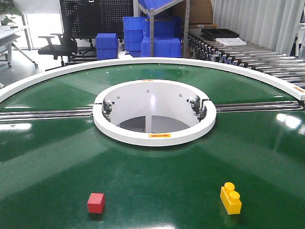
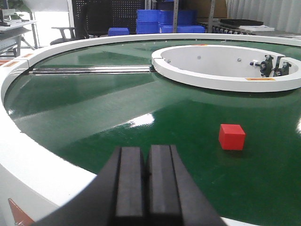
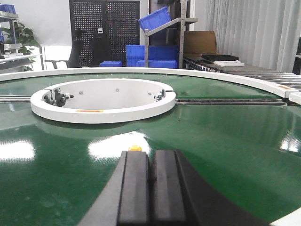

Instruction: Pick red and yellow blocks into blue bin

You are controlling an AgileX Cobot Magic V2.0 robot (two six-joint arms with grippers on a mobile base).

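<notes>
Left gripper: pads pressed together, nothing between them. Right gripper: likewise clenched and empty. Red cube sat near left on the green belt, beyond and right of the left gripper. Yellow brick sat near right, studs up, well apart from the cube and just past the right gripper. White ring mid-belt. Blue crates far back.

Red cube left of the white centre ring, yellow studded brick right of it, glossy green belt all round.
</notes>
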